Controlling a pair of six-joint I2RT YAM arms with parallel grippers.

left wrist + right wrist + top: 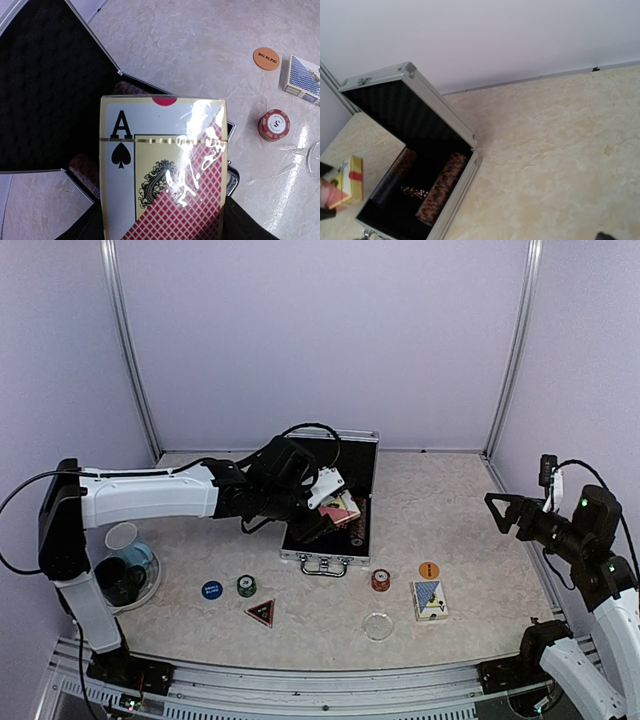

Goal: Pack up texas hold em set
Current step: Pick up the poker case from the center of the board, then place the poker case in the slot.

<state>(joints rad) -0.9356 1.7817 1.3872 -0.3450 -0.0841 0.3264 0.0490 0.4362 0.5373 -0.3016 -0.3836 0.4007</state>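
The left jaws pinch a red card deck (pixel 165 175) above the open silver briefcase (pixel 325 559), black-lined, chip rows (pixel 442 187) inside. At its four o'clock: red chip stack (pixel 381 580), blue deck (pixel 430 598). The right jaws gape, three o'clock.

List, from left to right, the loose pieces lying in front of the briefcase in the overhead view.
In order: blue button → green chip stack → red chip stack → orange button. Left out, as they overlap these sideways: dark triangle marker, clear dish, blue card deck.
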